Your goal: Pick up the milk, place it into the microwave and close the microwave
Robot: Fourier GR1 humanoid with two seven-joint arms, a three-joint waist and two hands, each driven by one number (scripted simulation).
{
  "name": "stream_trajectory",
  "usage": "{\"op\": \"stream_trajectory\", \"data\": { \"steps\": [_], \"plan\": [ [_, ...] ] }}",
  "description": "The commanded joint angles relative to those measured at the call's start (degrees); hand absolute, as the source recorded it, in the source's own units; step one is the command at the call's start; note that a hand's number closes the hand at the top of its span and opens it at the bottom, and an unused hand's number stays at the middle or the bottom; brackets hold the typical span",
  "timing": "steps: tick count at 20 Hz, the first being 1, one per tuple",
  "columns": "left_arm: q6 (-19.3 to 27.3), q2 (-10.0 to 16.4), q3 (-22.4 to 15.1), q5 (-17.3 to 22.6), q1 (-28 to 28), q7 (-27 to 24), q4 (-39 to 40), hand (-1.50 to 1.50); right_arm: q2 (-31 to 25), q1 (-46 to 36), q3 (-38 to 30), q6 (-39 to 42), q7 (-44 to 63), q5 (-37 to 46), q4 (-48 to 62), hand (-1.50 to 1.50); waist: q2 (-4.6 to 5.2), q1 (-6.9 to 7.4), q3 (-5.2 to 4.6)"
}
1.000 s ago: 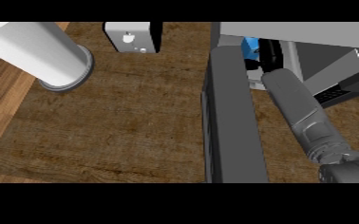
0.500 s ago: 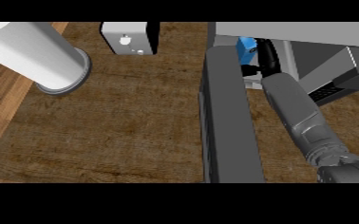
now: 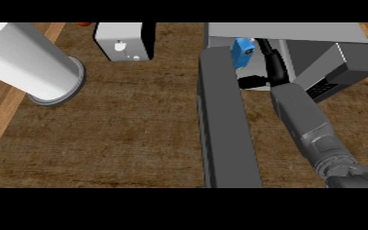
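A: Quick, where's the milk (image 3: pixel 242 52)?

B: Small blue carton, upright as far as I can tell. It's in the microwave (image 3: pixel 287 31) opening at its left side, just right of the far end of the open door (image 3: pixel 226 126). How deep it sits, can't say.

A: Your fingers?

B: My right hand (image 3: pixel 271 63) is inside, touching or just beside the milk's right side. The fingers (image 3: pixel 267 53) look stretched straight toward the far wall. My thumb (image 3: pixel 251 82) is spread out to the left, near of the carton, with a gap showing. So I judge they're spread, not pinching it. Left hand isn't in view.

A: What goes wrong from here?

B: First, pulling out. The thumb sits on the near side of the carton, so a straight pull back could hook it and tip it or drag it out.

Second, the door. My forearm (image 3: pixel 305 122) lies across the opening, so swinging the door now would hit the arm.

Third, the carton looks close to the front edge. If it is, the closing door could knock it over.

Also, the door sticks out long toward me over the table (image 3: pixel 137 136). I'd have to get round to its left face to push it, and the arm could clip its edge on the way.

A: How does the milk look, handling-wise?

B: Narrow and tall, probably light. It tips easily, I'd guess.

A: Other stuff?

B: A white box (image 3: pixel 122 41) far left. Not in the way.
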Motion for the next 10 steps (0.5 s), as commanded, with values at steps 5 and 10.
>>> {"op": "stream_trajectory", "data": {
  "steps": [5, 10],
  "plan": [
    [4.7, -3.2, -8.5, -8.6, -3.0, 6.4, -2.7, -1.5, 0.7, 6.4, 0.4, 7.8, -4.5, -1.3, -1.1, -1.5, -1.1, -2.27, -0.12],
    [5.8, -3.8, -9.0, -8.7, -9.2, 14.6, -3.9, -1.5, 3.0, 12.1, 2.3, 10.5, -6.7, -1.6, -4.8, -1.5, -1.76, -4.12, -0.23]
  ]
}}
